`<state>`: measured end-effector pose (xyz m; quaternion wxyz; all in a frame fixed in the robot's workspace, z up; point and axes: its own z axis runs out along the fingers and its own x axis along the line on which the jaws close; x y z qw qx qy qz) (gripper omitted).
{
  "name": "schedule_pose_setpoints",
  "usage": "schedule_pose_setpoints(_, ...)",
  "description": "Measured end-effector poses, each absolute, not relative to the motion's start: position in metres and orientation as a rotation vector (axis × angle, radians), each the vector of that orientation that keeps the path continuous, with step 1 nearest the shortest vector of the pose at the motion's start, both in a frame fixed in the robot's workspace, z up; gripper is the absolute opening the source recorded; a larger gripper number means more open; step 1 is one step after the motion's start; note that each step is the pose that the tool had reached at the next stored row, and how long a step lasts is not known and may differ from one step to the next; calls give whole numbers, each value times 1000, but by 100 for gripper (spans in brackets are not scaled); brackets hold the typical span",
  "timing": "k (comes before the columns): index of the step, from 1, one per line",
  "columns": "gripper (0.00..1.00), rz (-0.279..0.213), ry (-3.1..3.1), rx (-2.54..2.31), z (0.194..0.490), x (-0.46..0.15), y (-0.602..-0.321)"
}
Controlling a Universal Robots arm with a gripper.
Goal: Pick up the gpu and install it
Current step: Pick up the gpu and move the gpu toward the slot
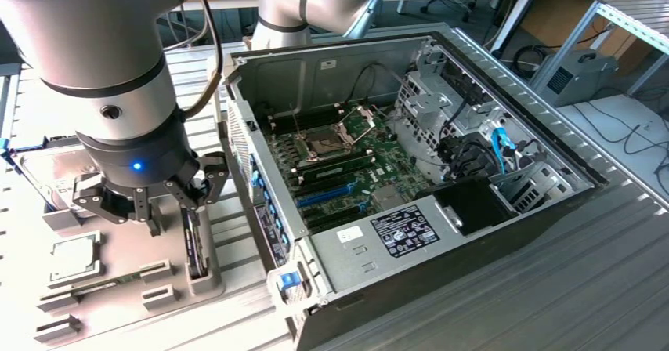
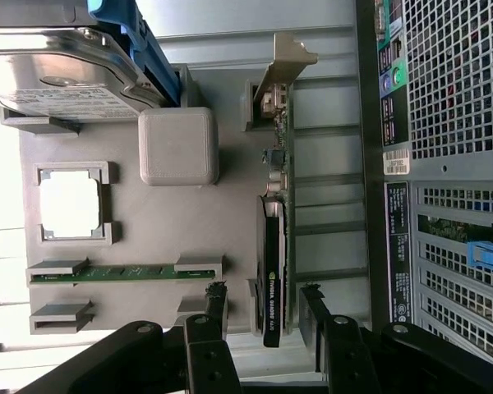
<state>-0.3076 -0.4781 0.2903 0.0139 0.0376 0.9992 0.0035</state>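
Item: gpu (image 2: 273,246), on edge in grey tray (image 2: 197,222), beside PC case (image 1: 418,171). We log gripper (image 2: 264,305) spread wide, fingers (image 2: 217,302) flanking card's end, gaps visible. Hard drive (image 2: 57,74) cut off at frame edge. In ext. view, arm (image 1: 115,77) hides part of tray.

slim black gpu card (image 2: 273,283): on edge in grey plastic tray (image 2: 230,215) | tray: exterior view's left of open metal computer case (image 1: 326,276) | black-fingered gripper (image 2: 264,289): astride gpu card, not touching
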Motion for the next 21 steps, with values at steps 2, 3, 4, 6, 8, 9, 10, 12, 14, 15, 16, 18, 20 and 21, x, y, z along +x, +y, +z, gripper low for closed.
schedule_pose_setpoints(2,48,11,3111,117,290,-308,-478)
schedule_pose_setpoints(3,48,11,3111,117,290,-308,-478)
schedule_pose_setpoints(4,48,11,3111,117,290,-308,-478)
schedule_pose_setpoints(6,48,11,3111,117,289,-308,-478)
schedule_pose_setpoints(8,48,11,3111,117,289,-308,-478)
schedule_pose_setpoints(9,48,11,3112,117,288,-308,-478)
schedule_pose_setpoints(10,48,11,3112,117,288,-308,-478)
schedule_pose_setpoints(12,48,11,3112,117,287,-308,-478)
schedule_pose_setpoints(14,48,11,3112,117,287,-308,-478)
schedule_pose_setpoints(15,48,11,3112,117,287,-308,-478)
schedule_pose_setpoints(16,48,11,3112,117,286,-308,-478)
schedule_pose_setpoints(18,48,11,3111,117,286,-308,-478)
schedule_pose_setpoints(20,48,11,3112,117,285,-308,-478)
schedule_pose_setpoints(21,48,11,3111,117,285,-308,-478)
